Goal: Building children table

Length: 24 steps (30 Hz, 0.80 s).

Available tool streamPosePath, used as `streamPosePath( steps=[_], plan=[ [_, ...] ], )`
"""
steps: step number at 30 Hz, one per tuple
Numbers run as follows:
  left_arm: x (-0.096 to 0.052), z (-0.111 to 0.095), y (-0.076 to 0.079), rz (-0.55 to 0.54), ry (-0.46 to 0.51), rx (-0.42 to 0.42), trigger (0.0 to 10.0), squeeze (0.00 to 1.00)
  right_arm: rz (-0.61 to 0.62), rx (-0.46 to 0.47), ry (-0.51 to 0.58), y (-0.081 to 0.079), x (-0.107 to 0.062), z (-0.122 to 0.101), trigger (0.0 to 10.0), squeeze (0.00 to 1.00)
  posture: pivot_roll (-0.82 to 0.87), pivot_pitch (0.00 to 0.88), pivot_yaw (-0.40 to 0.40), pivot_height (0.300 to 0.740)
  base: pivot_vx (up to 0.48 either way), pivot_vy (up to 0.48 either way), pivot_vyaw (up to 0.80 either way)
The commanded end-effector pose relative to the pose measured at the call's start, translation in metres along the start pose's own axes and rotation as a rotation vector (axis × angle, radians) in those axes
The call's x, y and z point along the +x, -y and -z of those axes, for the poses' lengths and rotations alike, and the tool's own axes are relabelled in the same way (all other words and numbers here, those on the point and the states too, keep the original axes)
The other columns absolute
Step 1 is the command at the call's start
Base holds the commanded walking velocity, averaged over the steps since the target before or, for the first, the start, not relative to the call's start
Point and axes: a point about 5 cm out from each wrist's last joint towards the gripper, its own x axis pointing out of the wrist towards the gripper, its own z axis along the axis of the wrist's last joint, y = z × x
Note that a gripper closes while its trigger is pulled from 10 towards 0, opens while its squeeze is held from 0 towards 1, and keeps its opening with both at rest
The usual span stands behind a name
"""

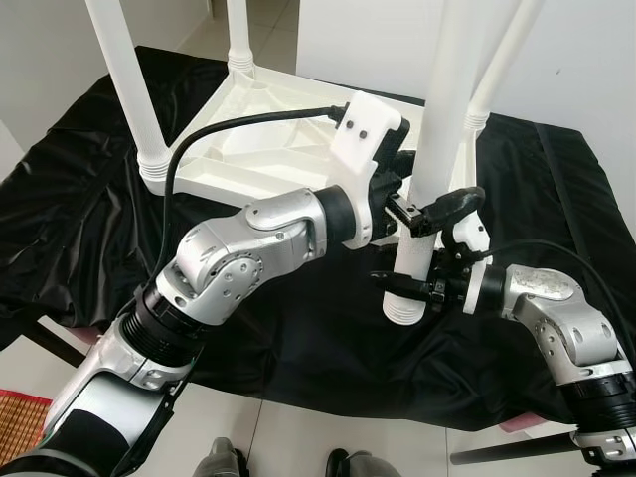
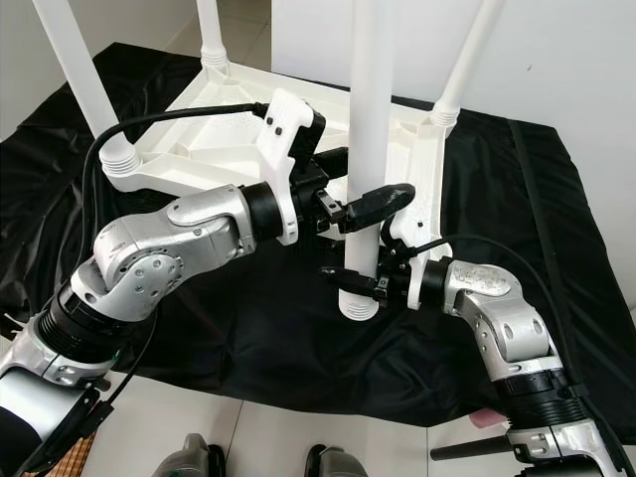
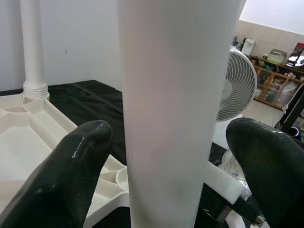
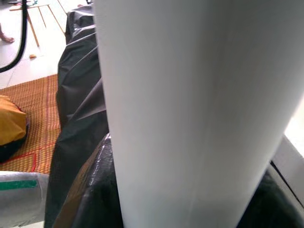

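Note:
A white plastic children's table (image 1: 248,149) lies upside down on a black cloth (image 1: 79,199). Three white legs (image 1: 124,79) (image 1: 238,30) (image 1: 502,60) stand up from its corners. A loose white leg (image 1: 442,99) is upright at the near right corner, its ribbed end (image 1: 405,310) low over the cloth. My left gripper (image 1: 437,204) straddles this leg at mid-height; in the left wrist view its fingers (image 3: 71,166) stand open with small gaps to the leg (image 3: 175,118). Lower down, my right gripper (image 1: 422,283) is shut on the leg, which fills its view (image 4: 190,114).
The black cloth drapes over a low platform whose front edge is near my feet (image 1: 224,462). A woven mat (image 1: 20,422) lies on the tiled floor at the left. A white fan (image 3: 232,85) and a cabinet (image 3: 275,80) stand beyond the table.

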Motion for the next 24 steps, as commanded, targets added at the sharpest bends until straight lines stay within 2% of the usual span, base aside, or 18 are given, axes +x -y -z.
streamPosePath(
  steps=[1, 9, 10, 11, 12, 24],
  plan=[
    [-0.001, 0.0025, 0.0271, 0.481, -0.017, 0.023, 10.0, 0.0, -0.036, -0.001, 0.005, -0.0053, -0.0001, -0.0019, 10.0, 0.0, 0.02, 0.12, -0.068, 0.74, 0.0, 0.0, 0.0],
    [-0.0003, 0.0069, 0.0263, 0.472, -0.038, 0.009, 10.0, 0.0, -0.034, -0.003, 0.002, -0.0048, -0.0019, -0.0032, 10.0, 0.0, 0.03, 0.127, -0.063, 0.74, 0.0, 0.0, 0.0],
    [-0.0001, 0.007, 0.0252, 0.465, -0.041, -0.005, 3.9, 0.0, -0.034, -0.004, 0.001, -0.0051, -0.0021, -0.0033, 10.0, 0.0, 0.03, 0.129, -0.06, 0.74, 0.0, 0.0, 0.0],
    [-0.0001, 0.007, 0.0252, 0.465, -0.041, -0.005, 3.9, 0.0, -0.034, -0.004, 0.001, -0.0051, -0.0021, -0.0033, 10.0, 0.0, 0.03, 0.129, -0.06, 0.74, 0.0, 0.0, 0.0],
    [0.0002, 0.0059, 0.0236, 0.46, -0.033, -0.021, 0.0, 0.0, -0.033, -0.003, 0.001, -0.005, -0.0025, -0.0032, 10.0, 0.0, 0.03, 0.129, -0.06, 0.74, 0.0, 0.0, 0.0],
    [-0.0032, 0.0027, 0.0219, 0.485, -0.045, -0.037, 0.0, 0.0, -0.022, -0.001, -0.011, -0.005, -0.0033, -0.0035, 10.0, 0.0, 0.03, 0.13, -0.059, 0.74, 0.0, 0.0, 0.0]
  ],
)
